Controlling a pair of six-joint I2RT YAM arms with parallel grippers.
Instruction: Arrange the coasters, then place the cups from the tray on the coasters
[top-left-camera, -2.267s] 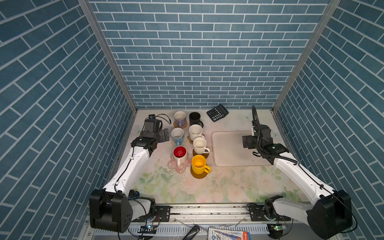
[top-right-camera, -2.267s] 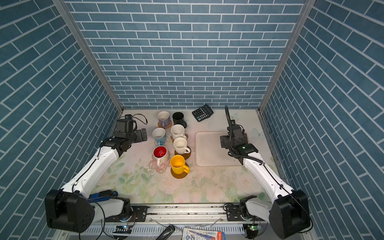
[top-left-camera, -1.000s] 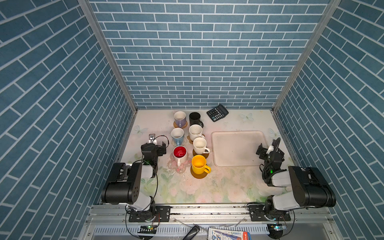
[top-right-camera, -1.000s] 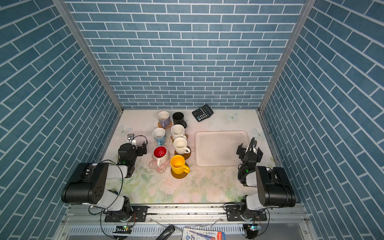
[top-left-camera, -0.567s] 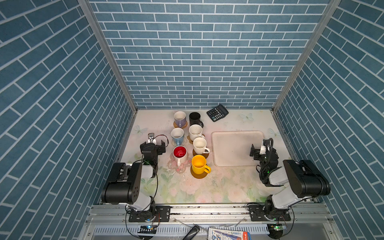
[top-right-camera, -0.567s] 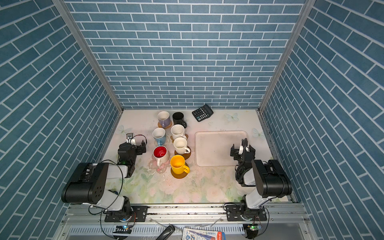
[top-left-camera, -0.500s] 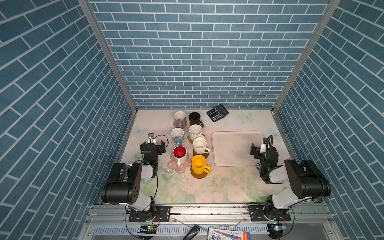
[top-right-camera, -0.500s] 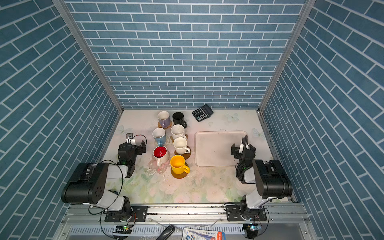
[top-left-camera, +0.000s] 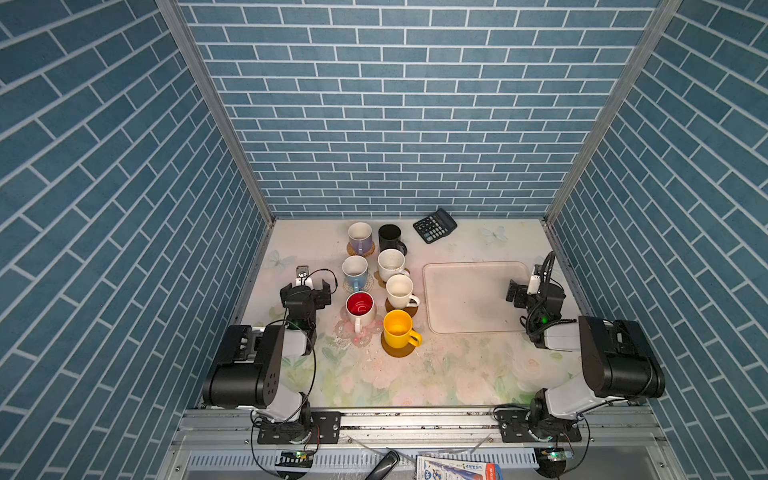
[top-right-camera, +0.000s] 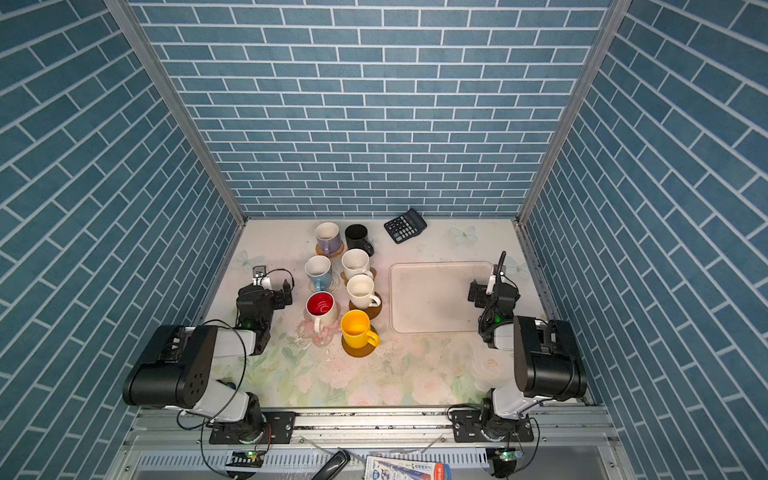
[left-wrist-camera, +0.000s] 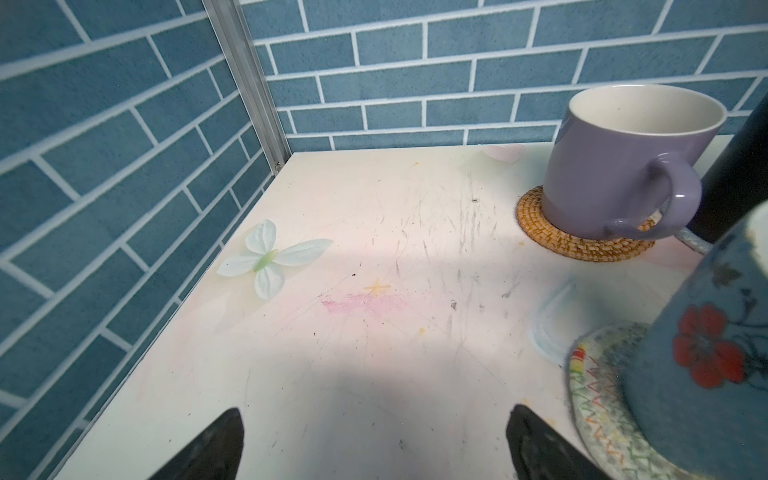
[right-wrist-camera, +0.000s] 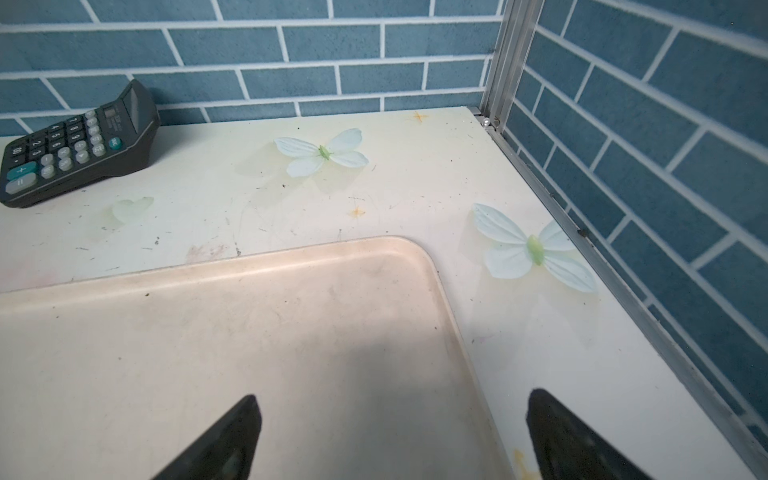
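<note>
Seven cups stand in two columns left of centre, each on a coaster: lavender cup (top-left-camera: 360, 237) on the woven tan coaster (left-wrist-camera: 582, 245), black cup (top-left-camera: 389, 237), pale blue cup (top-left-camera: 355, 271), two cream cups (top-left-camera: 390, 264) (top-left-camera: 400, 289), red-inside cup (top-left-camera: 360, 307), yellow cup (top-left-camera: 398, 328) on an amber coaster (top-left-camera: 398, 351). The tray (top-left-camera: 469, 299) holds nothing. My left gripper (top-left-camera: 307, 286) (left-wrist-camera: 376, 440) hangs open over bare table left of the blue cup (left-wrist-camera: 706, 374). My right gripper (top-left-camera: 532, 291) (right-wrist-camera: 395, 432) is open, straddling the tray's right rim (right-wrist-camera: 453, 324).
A black calculator (top-left-camera: 434, 225) (right-wrist-camera: 79, 145) lies at the back by the wall. Blue brick walls close in the table on the left, back and right. Both arms are folded low at the front corners.
Both arms have pulled back from beside the cups and over the tray and folded down near the front. Over the last second the right gripper shifted slightly at the tray's right edge. Both stay open.
</note>
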